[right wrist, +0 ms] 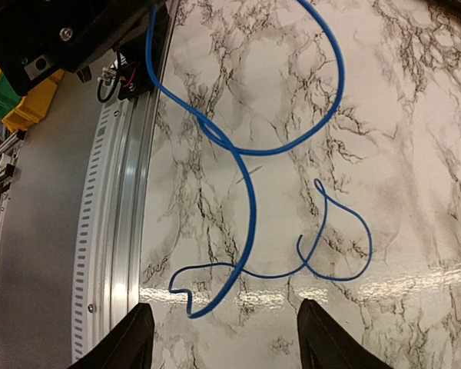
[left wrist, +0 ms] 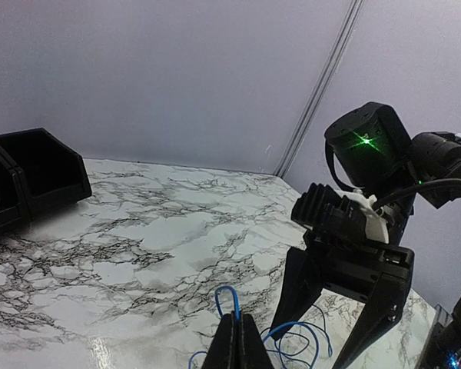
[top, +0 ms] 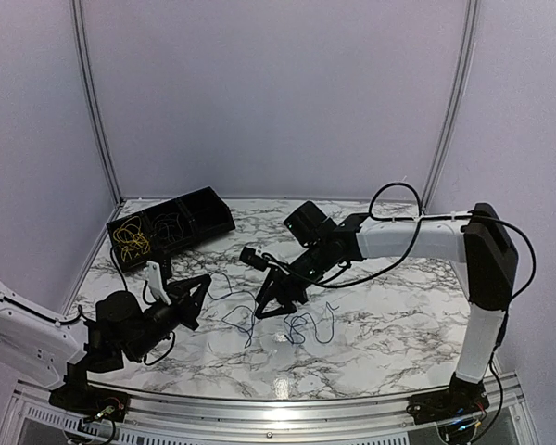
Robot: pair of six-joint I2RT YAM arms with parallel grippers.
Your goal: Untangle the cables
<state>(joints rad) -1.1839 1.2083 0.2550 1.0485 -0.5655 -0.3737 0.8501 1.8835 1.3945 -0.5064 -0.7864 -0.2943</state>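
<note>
Rear left of the counter [top: 398, 315]: a black bin [top: 213, 222] holds a bundle of yellow cables [top: 132, 239], loosely coiled, well apart from both arms.

Front left: the left claw [left wrist: 237, 338] is pressed together; a small loop of the blue cable [left wrist: 227, 287] stands up directly above its tips, so the claw is judged to be pinching that strand.

Centre: the blue cable [right wrist: 253, 204] lies flat on the counter in open curves that cross one another at several places, with one bend running toward the counter's near edge; whether this is the same strand that the left claw pinches cannot be told from these views.

Right of centre: the right claw [right wrist: 223, 346] hangs just above those curves with its fingers spread wide; nothing sits between them and they touch no cable.

Handling, as a judgement: the cable is thin, light and limp; it will follow a pull without resistance, but a crossing may draw tight into a knot if both ends are tensioned; the smooth jacket may slip through a loose pinch. The recommended hold is on a free run just beside a crossing, not on the crossing itself; with one claw anchoring the strand, the other should lift a single loop clear.
</note>
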